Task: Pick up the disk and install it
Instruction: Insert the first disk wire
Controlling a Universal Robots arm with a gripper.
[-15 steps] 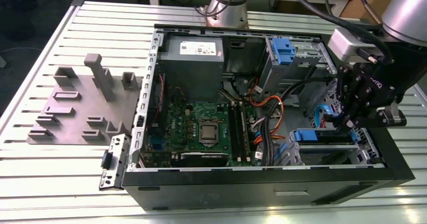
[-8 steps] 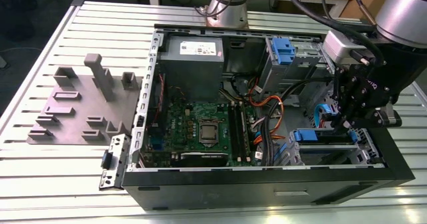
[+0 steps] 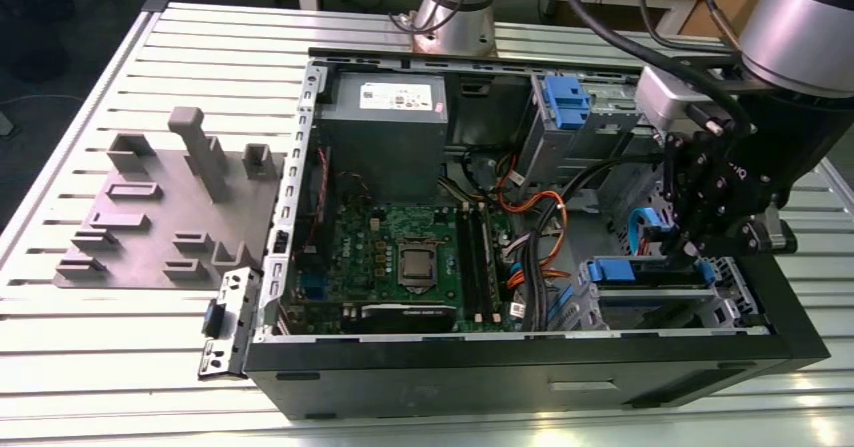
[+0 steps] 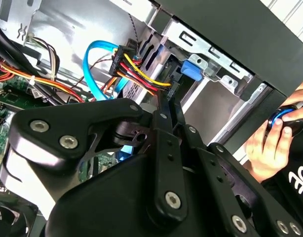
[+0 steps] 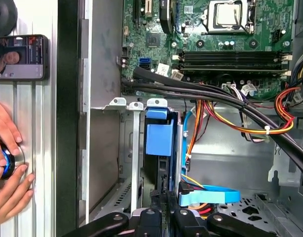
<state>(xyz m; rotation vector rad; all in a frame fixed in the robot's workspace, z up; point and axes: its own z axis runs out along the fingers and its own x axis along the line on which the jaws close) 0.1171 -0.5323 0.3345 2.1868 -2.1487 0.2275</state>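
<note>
The disk [image 5: 160, 143] sits in the bay [image 5: 108, 163], just beside the gripper [image 5: 165, 198].

Silver-grey arm [image 3: 801, 22], black hand [image 3: 697, 249] with silver screws [image 4: 172, 199].

Exterior view: high up, off to one side, angled down over whole open case [image 3: 534, 367] on table [image 3: 80, 367]. First wrist view: close, straight down into case, board [image 5: 225, 44] to bay [image 5: 104, 163]. Second wrist view: tighter, tilted, looking past gripper [image 4: 165, 106]. Both wrist views share blue cable [image 5: 210, 196] and hand [image 5: 11, 190] outside case.
</note>
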